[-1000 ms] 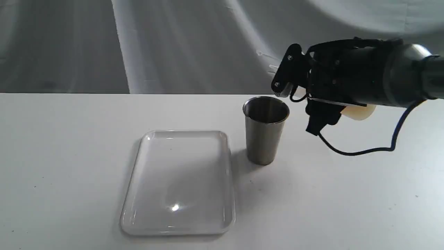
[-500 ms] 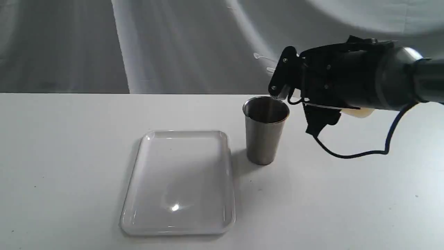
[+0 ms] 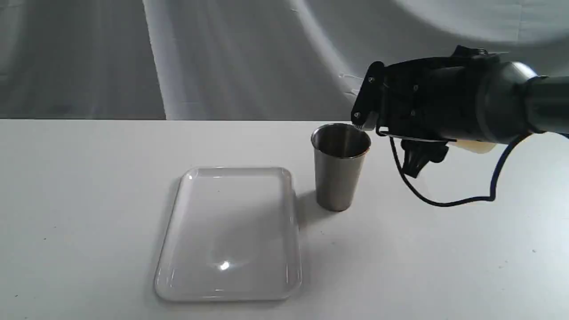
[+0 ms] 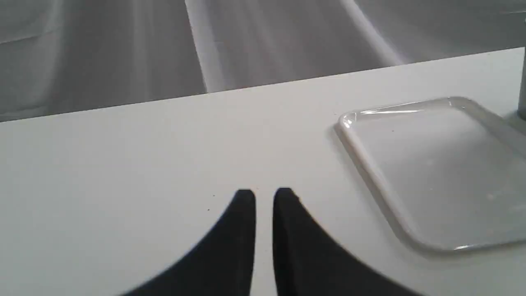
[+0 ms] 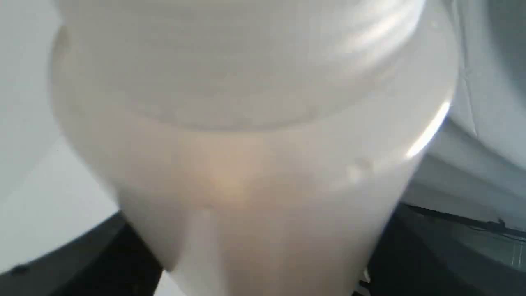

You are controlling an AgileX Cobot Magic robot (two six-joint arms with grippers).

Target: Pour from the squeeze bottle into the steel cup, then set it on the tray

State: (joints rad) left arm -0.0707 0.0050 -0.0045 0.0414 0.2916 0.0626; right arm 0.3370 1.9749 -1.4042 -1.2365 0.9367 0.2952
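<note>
Tabletop [image 3: 444,266] is plain matte white w/ a few tiny dark specks; behind it we see creased pale grey cloth [image 3: 222,58] hung as a backdrop. The right gripper [image 3: 365,116] is clenched on the squeeze bottle [image 3: 473,146], which lies roughly horizontal above the table, base pointing away from the steel cup [image 3: 340,171] and nozzle end right at the cup's rim on the arm's side; the nozzle tip itself shows just past the black fingers. In the right wrist view the bottle [image 5: 246,164] fills nearly everything, whitish w/ a faint amber glow. A dark cable [image 3: 444,202] loops under the arm. The cup stands upright, just beside the tray [image 3: 235,170], not touching it. The tray is glossy, w/ 1 bright light spot. The left gripper [image 4: 264,195] hovers over bare table near the tray's [image 4: 370,164] edge, fingers drawn almost together, gripping nothing.
</note>
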